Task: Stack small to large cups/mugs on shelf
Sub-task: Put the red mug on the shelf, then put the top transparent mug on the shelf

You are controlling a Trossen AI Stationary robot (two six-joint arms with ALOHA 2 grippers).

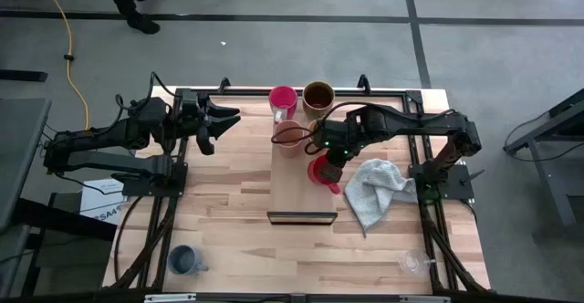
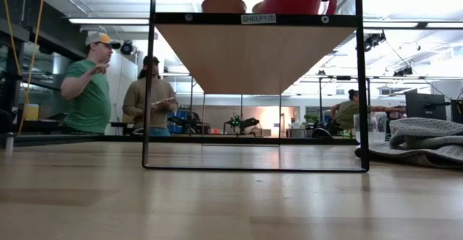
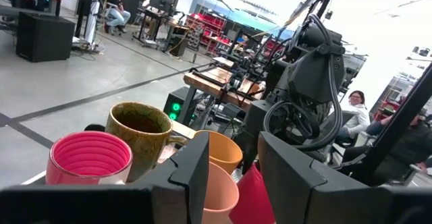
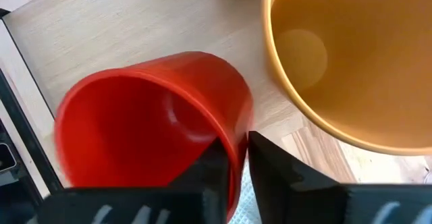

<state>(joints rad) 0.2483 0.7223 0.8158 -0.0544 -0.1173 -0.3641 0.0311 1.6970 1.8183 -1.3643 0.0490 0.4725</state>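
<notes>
Red mug point(image 4: 155, 129) is being gripped at its rim by the right end effector point(image 4: 239, 166), on the shelf's point(image 1: 294, 189) right edge, beside an orange mug point(image 4: 344, 55). "SHELF1(3)" is being shown on the shelf's front label point(image 2: 258, 19). The left end effector point(image 1: 214, 125) is being held slightly open over the counter point(image 1: 228, 239).

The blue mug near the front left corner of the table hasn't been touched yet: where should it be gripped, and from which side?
Probably by the rim wall, from straight above. The blue mug stands upright with its mouth open to the overhead camera and bare tabletop all round, so one finger can drop inside and one outside. Its handle seems to point toward the table's middle; pinch away from it. The left gripper is on that side.
</notes>
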